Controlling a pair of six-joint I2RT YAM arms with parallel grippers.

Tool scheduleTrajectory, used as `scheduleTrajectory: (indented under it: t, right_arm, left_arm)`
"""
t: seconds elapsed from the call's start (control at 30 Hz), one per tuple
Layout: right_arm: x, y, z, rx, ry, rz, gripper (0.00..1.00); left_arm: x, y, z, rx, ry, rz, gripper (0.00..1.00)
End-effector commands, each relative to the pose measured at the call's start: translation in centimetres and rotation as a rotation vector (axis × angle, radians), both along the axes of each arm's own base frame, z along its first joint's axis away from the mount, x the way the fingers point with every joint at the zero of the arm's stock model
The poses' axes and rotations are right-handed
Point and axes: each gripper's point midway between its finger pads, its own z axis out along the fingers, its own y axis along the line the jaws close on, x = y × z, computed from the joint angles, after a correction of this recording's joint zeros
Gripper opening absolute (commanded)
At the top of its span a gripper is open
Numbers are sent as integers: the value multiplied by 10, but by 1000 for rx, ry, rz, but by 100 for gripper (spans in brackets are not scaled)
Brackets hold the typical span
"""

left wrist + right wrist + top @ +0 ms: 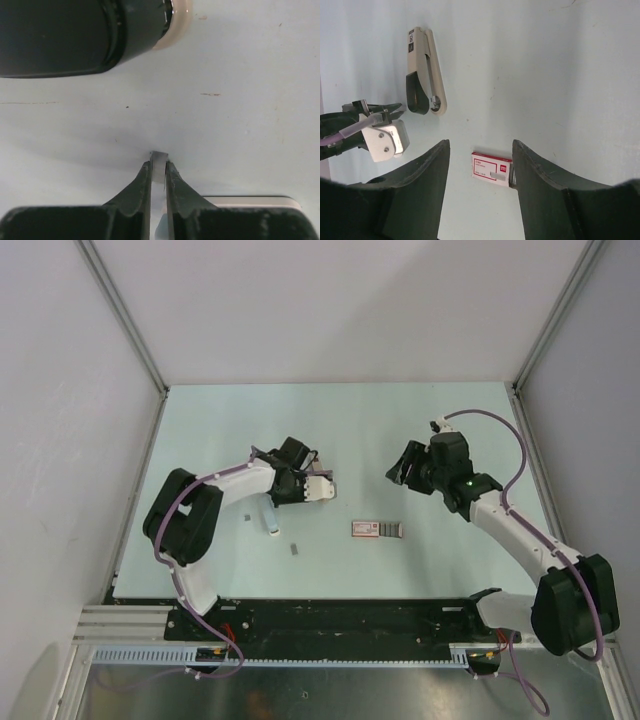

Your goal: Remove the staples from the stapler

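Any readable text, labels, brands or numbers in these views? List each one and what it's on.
No text can be read in any view.
On the stapler: a dark label near one end with pale marks, too small to read.
On the red-and-white box: lines of small print, blurred and unreadable.
No other writing shows.

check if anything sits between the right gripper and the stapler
Nothing directly: bare table lies between the right gripper and the slim pale elongated stapler. The left gripper, shut on a thin grey metal strip, hangs just beside that line.
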Motion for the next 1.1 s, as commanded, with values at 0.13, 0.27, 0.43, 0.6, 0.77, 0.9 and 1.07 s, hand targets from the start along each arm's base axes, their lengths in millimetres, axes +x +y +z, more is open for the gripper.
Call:
scheduleTrajectory:
  t: [0.13,0.27,0.43,0.6,0.77,0.9,1.07]
  right_arm:
    - [6,-2,-12,-28,-8,9,57]
    - [9,-4,-29,-61,21,-2,56]
    - [6,-13,-59,-117,103,-40,59]
    - [-3,-14,-80,-199,149,-66,64]
    - [-13,-12,-96,-258,191,-85,65]
    - [-17,-9,-101,-275,202,-95,65]
    - [-14,9,-54,-165,71,-59,67]
  left_arm:
    - [-12,-29,29,-123,23,5,7]
    - [-16,-47,58,-232,34,20,4]
    - [-29,-71,105,-404,58,29,4]
    - [-46,-90,156,-575,83,22,4]
    - [-73,-111,194,-747,193,6,4]
    - [-98,-124,214,-856,338,-3,4]
    - [-131,-139,253,-1000,583,-38,3]
